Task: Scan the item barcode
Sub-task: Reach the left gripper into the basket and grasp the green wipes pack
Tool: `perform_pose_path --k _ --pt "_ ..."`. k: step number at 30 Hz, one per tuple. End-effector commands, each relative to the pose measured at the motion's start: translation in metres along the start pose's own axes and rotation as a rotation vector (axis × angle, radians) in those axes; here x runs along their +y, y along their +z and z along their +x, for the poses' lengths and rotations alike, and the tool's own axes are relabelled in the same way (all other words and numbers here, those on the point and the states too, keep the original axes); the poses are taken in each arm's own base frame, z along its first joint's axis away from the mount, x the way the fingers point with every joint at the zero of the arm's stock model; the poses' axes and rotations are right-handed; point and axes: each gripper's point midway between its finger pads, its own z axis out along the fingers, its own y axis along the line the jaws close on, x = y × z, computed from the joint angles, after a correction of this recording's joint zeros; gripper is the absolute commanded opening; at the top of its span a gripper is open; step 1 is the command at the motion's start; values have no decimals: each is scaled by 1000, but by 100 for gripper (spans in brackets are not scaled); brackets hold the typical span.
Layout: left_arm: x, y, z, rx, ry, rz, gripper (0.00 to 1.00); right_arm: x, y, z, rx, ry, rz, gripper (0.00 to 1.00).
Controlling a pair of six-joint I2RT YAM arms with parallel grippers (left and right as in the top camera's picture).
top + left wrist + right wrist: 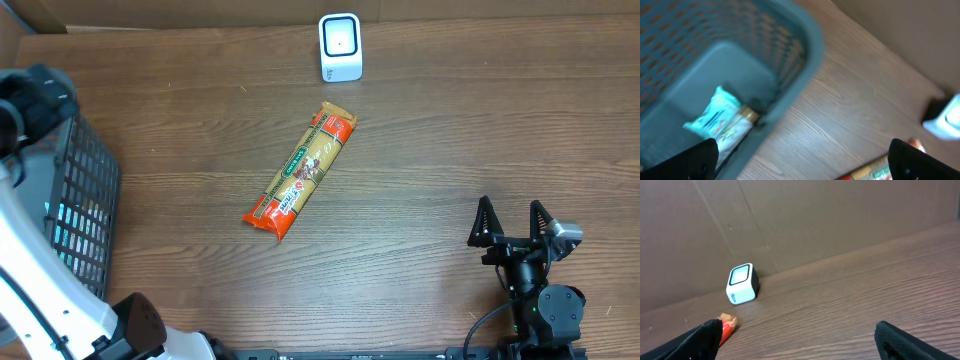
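Orange packet [299, 172] lies on the counter [450, 120], untouched.
Its green label is too small to read; white scanner [340, 46] sits far behind; left claw [802, 152] and right claw [512, 222] both gape wide.

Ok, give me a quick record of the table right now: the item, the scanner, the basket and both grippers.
item: long packet with orange ends, lying flat and diagonal mid-table, untouched
scanner: small white box at the far edge, apart from the packet
basket: mesh basket on the left, holding a teal-and-white pack
left gripper: open, empty, over the basket's edge
right gripper: open, empty, near right side of the table
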Motion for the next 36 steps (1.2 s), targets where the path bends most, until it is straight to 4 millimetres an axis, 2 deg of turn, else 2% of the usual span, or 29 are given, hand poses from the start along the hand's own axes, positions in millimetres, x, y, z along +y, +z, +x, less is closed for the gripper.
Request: perform_pose_path --k 1,14,18,21,26,29,36 --pt "31 -7 -6 -23 -164 -32 100 0 0 3 2 -4 -5 100" --pt "99 -15 -11 -55 -380 -138 100 0 0 3 2 -4 -5 100" --pt "116 -7 -10 -43 -395 -163 100 0 0 3 2 -4 -5 100" --pt "121 16 -3 20 -326 -168 100 0 0 3 2 -4 -5 100" --pt "133 69 20 157 -267 -171 100 0 0 3 2 -4 -5 100" --pt "140 97 36 220 -232 -169 95 0 0 3 2 -4 -5 100" --pt "153 147 66 278 -165 -157 94 0 0 3 2 -4 -5 100"
